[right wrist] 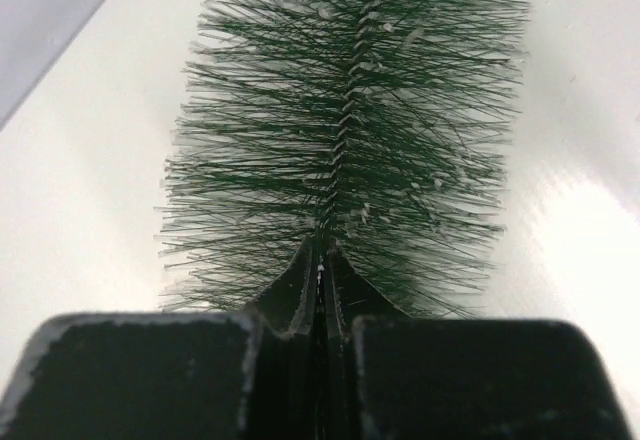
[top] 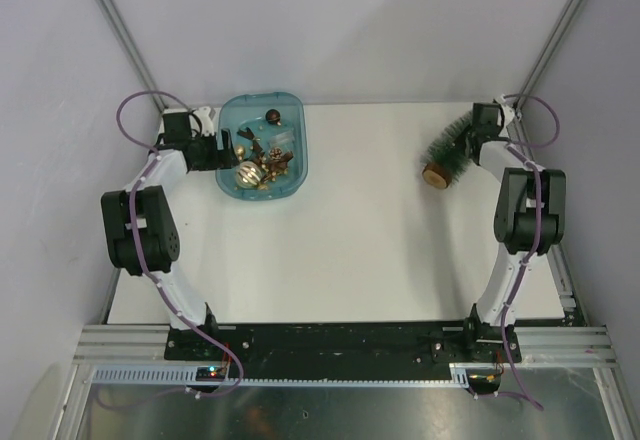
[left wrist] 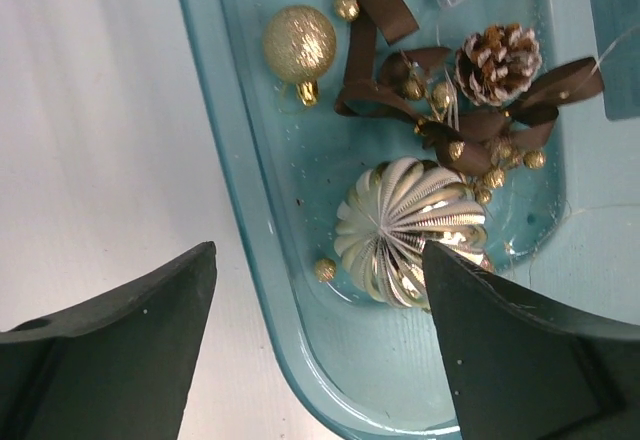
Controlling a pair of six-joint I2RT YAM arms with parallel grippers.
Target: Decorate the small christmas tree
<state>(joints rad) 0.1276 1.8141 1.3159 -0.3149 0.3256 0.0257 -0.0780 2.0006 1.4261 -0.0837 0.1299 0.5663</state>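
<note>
The small christmas tree (top: 447, 154) lies on its side at the back right of the table, its round brown base (top: 434, 175) pointing toward the middle. My right gripper (top: 478, 130) is shut on the tree's middle. In the right wrist view the jaws (right wrist: 320, 250) pinch the twisted wire stem, and the green bristles (right wrist: 345, 130) fan out ahead. My left gripper (top: 228, 150) hangs open over the left end of the blue tray (top: 300, 150). Nothing is between its fingers (left wrist: 318, 260), which straddle the tray rim (left wrist: 235, 190) near a ribbed gold-and-white ornament (left wrist: 410, 230).
The tray also holds a gold glitter ball (left wrist: 298, 45), a frosted pinecone (left wrist: 497, 60), brown ribbon (left wrist: 375, 20) and several small gold beads. White walls and metal frame posts close in the back corners, close behind both grippers.
</note>
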